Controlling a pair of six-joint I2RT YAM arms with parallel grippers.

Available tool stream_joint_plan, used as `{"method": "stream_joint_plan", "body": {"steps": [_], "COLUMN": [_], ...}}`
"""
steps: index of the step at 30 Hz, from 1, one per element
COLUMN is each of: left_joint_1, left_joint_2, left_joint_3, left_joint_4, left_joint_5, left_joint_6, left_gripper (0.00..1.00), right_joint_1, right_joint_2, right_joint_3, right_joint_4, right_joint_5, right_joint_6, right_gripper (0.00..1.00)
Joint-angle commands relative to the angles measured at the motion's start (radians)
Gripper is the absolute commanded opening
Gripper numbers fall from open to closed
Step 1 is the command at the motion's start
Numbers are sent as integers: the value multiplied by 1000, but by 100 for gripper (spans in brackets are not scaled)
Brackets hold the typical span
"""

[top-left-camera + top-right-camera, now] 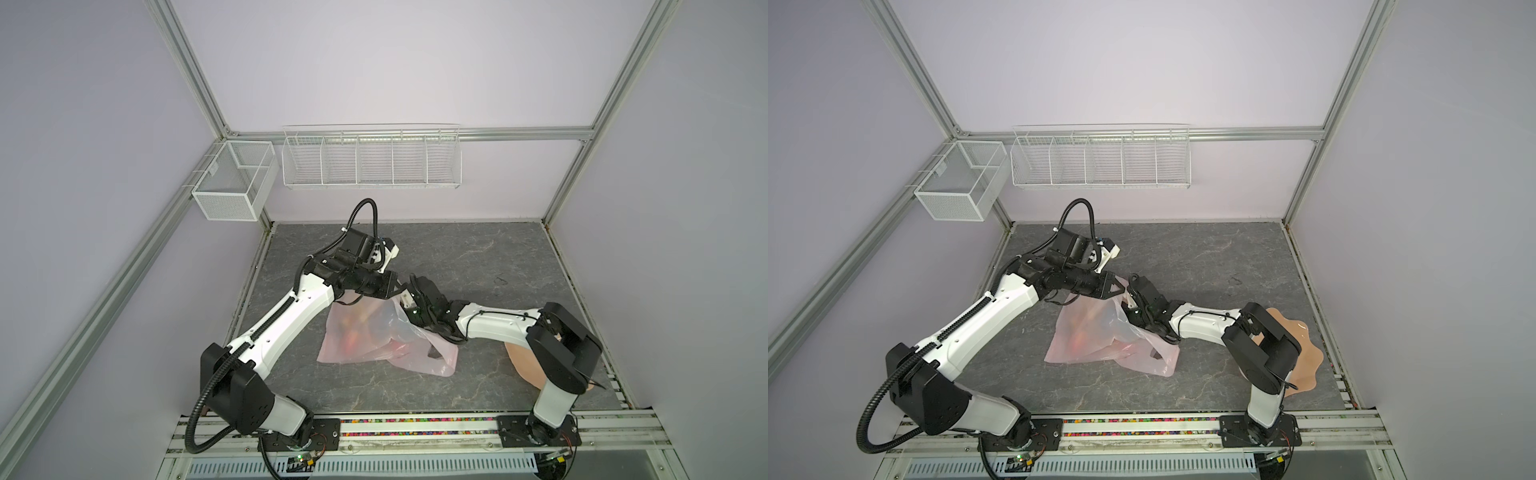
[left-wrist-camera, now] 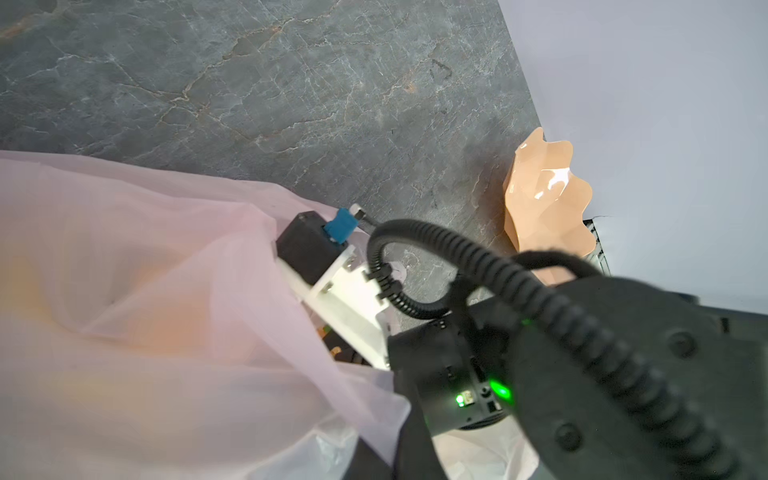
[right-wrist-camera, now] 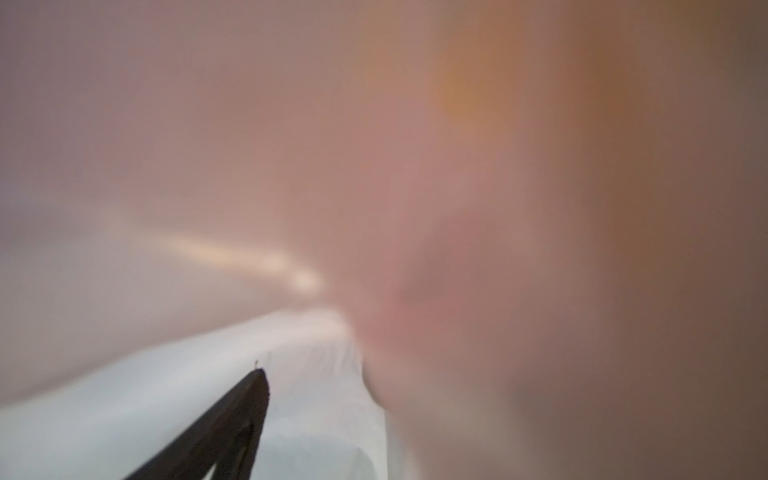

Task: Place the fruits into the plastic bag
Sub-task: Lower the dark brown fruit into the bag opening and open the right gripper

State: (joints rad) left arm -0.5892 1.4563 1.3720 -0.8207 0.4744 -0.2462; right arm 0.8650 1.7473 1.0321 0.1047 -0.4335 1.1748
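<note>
Near right, the peach-coloured wavy-edged plate [image 1: 1306, 361] is sitting partly behind my right arm, and its visible part is showing no fruit. To its left, the thin translucent pale-pink plastic bag [image 1: 365, 353] is lying on the dark grey marbled tabletop [image 1: 478, 257], with one handle loop [image 1: 449, 358] trailing near right.

The small toy fruits [image 1: 352, 334] are showing through the film only as red-orange blurs, inside the bag toward its left.

My right gripper [image 1: 395, 327] is reaching into the bag mouth from the right. Film is covering it, and the right wrist view is showing only one dark finger [image 3: 232, 419]. I cannot tell whether its jaws are parted or closed, or whether they are carrying anything.

Farther back, my left gripper [image 1: 1121, 287] is clenched on the bag's far rim, holding the mouth raised.

Judgement: the depositing step is under way, probably late in the task. The next move is calling for a straight rightward withdrawal without snagging film, with the left grip keeping the rim taut.
</note>
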Motion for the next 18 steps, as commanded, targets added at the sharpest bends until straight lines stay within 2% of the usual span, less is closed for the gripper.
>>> {"method": "stream_joint_plan", "body": {"steps": [1,8,14,18], "left_joint_1": [1,1,1,1], "left_joint_2": [-42,-72,-115,-147], "left_joint_3": [-23,-60,-97,-122], "left_joint_4": [-26,-23,-32,-24], "left_joint_5": [-21,-38,-53,-28], "left_joint_6": [25,18,28,31], "left_gripper": [0,0,0,0], "right_joint_1": [-13,-29,-55,-69], "right_joint_2": [-72,-141,-240,-281], "right_joint_3": [5,15,59,115], "right_joint_4": [-129,-301,-534,-727], "right_joint_5": [27,61,187,332], "right_joint_6": [-53,-130,-240,-352], "right_gripper": [96,97,98,97]}}
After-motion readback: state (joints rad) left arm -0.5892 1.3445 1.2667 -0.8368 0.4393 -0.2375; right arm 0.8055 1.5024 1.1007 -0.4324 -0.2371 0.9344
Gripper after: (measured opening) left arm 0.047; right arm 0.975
